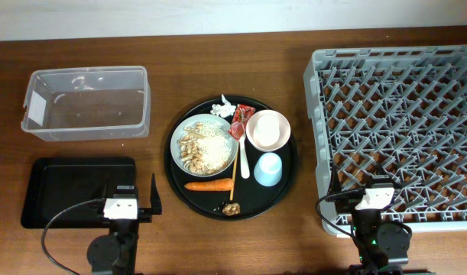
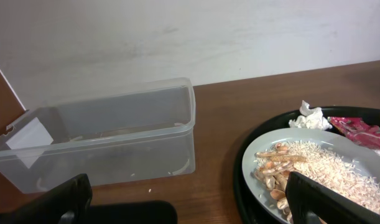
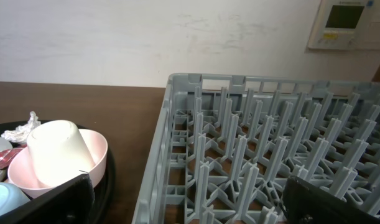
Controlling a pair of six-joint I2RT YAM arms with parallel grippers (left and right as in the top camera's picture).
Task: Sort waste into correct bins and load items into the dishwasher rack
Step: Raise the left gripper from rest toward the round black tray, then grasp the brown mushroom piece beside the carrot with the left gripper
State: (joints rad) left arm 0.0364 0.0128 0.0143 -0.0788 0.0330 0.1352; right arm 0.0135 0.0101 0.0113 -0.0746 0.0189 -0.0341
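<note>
The pale plate [image 1: 179,134] holds white rice [image 1: 215,150] and brownish mushroom bits [image 1: 192,147]. It sits on a round black tray [image 1: 291,177] with an orange carrot [image 1: 209,185], red wrapper [image 1: 241,121], crumpled white paper [image 1: 223,108], white spoon [image 1: 244,160], chopsticks [image 1: 235,172], light blue cup [image 1: 267,169] and a pink bowl [image 1: 255,140] holding the small white cup [image 3: 56,152]. My left gripper [image 1: 130,200] is open and empty by the black rectangular tray [image 1: 65,191]. My right gripper [image 1: 374,200] is open and empty over the front edge of the grey rack [image 1: 313,114].
The clear tub [image 1: 84,103] stands at the back left, also in the left wrist view [image 2: 115,137]. A small brown bit [image 1: 231,207] lies at the round tray's front rim. A wall panel [image 3: 348,22] hangs behind the rack [image 3: 177,124].
</note>
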